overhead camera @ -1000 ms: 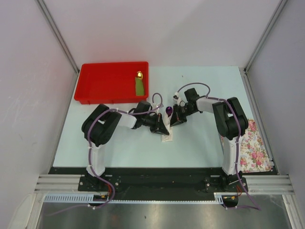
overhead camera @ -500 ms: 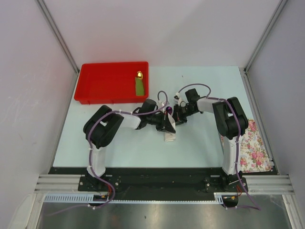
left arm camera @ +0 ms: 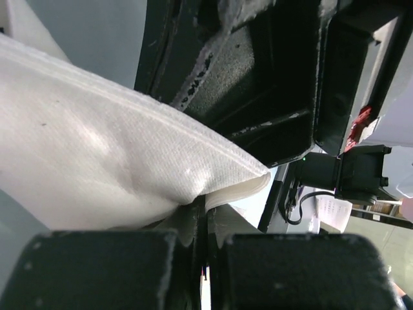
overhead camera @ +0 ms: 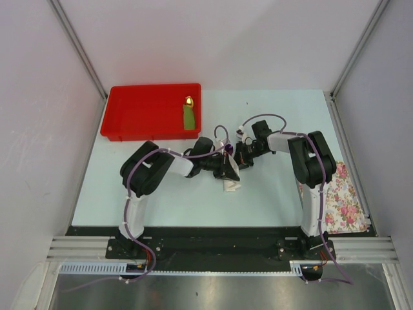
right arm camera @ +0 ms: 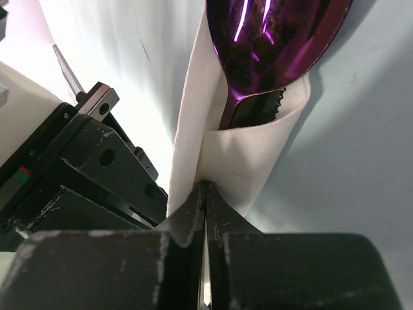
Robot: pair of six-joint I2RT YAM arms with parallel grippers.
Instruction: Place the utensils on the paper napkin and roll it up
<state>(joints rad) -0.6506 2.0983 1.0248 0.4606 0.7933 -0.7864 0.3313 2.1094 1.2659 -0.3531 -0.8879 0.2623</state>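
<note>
left gripper [left arm camera: 205, 226] and right gripper [right arm camera: 205, 194] both pinching the paper napkin [right arm camera: 242, 158].
left jaws pressed onto a folded napkin edge; napkin mid-counter [overhead camera: 277, 194], wrapped around spoon [right arm camera: 274, 39] and knife [right arm camera: 257, 111]; right jaws clamp its fold.

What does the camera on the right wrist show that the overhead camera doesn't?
Only the right wrist view: the toothed edge of the knife, tucked inside a fold of the napkin, with the right gripper shut on that fold. Only the overhead view: the red tray holding a green piece, the flowered cloth at the right edge of the table, and the left arm and right arm whole. Both: the shiny purple bowl of the spoon and the white napkin pinched between the arms.
</note>
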